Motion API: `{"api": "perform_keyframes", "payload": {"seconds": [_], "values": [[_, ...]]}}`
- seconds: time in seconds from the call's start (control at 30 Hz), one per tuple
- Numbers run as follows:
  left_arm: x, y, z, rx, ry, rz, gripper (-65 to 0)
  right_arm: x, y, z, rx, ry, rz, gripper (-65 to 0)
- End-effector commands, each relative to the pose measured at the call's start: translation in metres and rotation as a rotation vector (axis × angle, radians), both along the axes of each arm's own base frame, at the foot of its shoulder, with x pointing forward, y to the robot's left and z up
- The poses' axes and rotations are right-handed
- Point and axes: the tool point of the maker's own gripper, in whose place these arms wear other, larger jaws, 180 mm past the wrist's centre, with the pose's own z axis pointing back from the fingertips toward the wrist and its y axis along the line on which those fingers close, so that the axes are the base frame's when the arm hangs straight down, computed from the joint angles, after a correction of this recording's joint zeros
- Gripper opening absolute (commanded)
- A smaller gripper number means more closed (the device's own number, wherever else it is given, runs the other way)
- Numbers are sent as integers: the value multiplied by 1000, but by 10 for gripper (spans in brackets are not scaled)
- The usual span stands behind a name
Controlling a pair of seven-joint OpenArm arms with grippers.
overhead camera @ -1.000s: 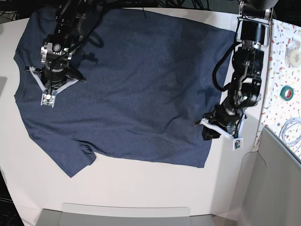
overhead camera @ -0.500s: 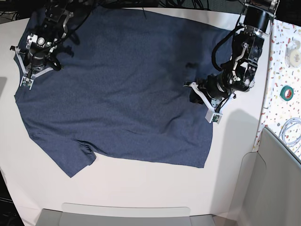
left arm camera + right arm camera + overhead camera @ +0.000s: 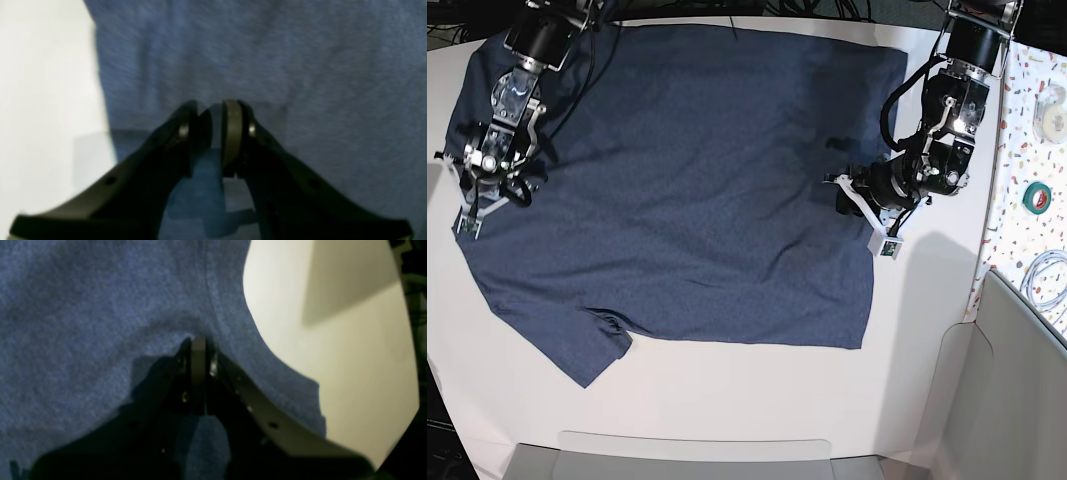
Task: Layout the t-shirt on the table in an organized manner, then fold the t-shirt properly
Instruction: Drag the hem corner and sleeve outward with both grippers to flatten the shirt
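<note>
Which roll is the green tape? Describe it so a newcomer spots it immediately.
Start at the white table with the navy t-shirt spread across it, then look past its right edge to the speckled confetti-patterned surface. The green tape roll lies about halfway down that strip. It is the only green ring there; the roll above it is pale and the coiled white cable below is loose.

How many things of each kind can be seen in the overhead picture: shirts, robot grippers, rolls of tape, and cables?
Shirt: 1, the t-shirt spread on the table
Grippers: 2, the left gripper and the right gripper
Rolls of tape: 2, the green roll and the pale roll
Coiled cable: 1, the white cable
Total: 6
</note>
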Motion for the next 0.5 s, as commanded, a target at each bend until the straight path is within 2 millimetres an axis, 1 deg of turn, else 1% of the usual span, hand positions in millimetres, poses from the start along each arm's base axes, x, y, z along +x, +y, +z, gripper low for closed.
{"api": "perform_keyframes", "payload": {"seconds": [0.0, 0.1, 0.2, 0.3, 0.37, 0.43, 0.47], "values": [[12, 4, 13, -2, -50, 7, -541, 10, -6, 4, 7, -9, 0, -650], [16, 6, 15, -1, -62, 14, -541, 28, -6, -1, 26, -21, 9, -650], [16, 14, 1, 7, -24, 42, -541, 50, 2, -1, 34, -29, 48, -650], [42, 29, 2, 18, -46, 92, -541, 72, 14, 1, 43, -27, 94, -650], [53, 36, -7, 12, -44, 136, -541, 89, 24, 4, 49, -35, 125, -650], [63, 48, -12, 19, -49, 177, -541, 101, 31, 6, 47, -52, 153, -650], [70, 55, -13, 25, -52, 199, -541, 105, 34, 2, 50, -54, 165, -650]]}}
